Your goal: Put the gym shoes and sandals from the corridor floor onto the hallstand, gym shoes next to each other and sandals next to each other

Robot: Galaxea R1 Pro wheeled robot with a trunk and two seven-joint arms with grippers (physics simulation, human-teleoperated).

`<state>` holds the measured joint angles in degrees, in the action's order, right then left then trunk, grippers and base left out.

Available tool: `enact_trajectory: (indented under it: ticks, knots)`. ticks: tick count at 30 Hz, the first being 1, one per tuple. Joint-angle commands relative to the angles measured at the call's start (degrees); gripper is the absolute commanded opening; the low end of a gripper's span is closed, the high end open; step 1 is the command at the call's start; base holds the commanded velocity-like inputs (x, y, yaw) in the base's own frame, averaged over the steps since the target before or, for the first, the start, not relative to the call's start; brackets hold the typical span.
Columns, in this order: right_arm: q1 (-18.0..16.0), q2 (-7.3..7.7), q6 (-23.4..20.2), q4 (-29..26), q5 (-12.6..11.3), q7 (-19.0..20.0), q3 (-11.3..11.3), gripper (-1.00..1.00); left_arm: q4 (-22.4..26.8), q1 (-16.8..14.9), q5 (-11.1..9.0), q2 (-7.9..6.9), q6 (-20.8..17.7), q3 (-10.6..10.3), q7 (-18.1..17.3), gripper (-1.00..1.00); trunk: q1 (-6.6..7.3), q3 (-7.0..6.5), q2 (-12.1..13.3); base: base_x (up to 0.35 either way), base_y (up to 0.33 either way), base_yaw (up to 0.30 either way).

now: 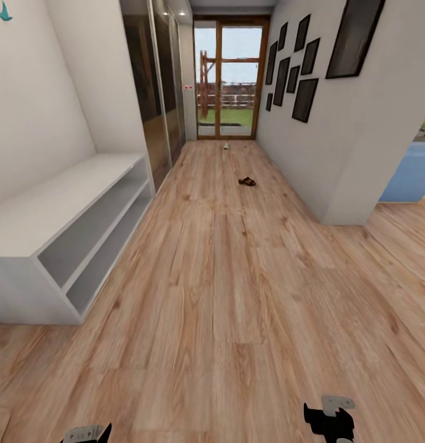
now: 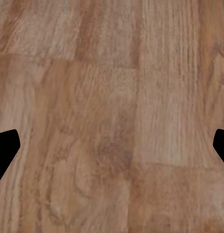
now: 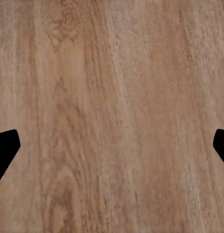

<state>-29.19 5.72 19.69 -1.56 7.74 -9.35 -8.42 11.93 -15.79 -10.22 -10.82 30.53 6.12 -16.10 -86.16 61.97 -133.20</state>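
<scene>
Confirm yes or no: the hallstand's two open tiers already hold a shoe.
No: in the head view both tiers of the hallstand are bare, and a brown sandal lies far down the corridor floor.

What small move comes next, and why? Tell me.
Probably roll the base forward down the corridor. A brown sandal and a pale shoe lie far ahead on the corridor floor; both grippers' jaws stand open over bare planks, and the hallstand holds nothing.

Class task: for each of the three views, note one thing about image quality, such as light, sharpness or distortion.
Head view: wide-angle stretch tilts the walls outward; daylight through the far glass door; the brown sandal and a pale object beyond it are too small and soft to identify. Left wrist view: the corridor floor looks blurred, evenly lit, no glare. Right wrist view: the same soft, flat floor.
</scene>
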Motion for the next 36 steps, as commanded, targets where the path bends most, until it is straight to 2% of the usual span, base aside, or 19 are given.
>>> enact_trajectory:
  ticks: [1, 36]
  knots:
    - [0.0, 0.0, 0.2, 0.1, 0.6, -0.2, -0.5, 1.0, -0.1, 0.0, -0.5, 0.01, 0.0, 0.2, -0.6, 1.0, -0.03, 0.05, 0.0, 0.339, 0.0, 0.0]
    - [0.0, 0.0, 0.2, 0.1, 0.5, -0.2, -0.5, 1.0, -0.1, 0.0, -0.5, 0.01, 0.0, 0.3, -0.6, 1.0, -0.03, 0.05, 0.0, 0.339, 0.0, 0.0]
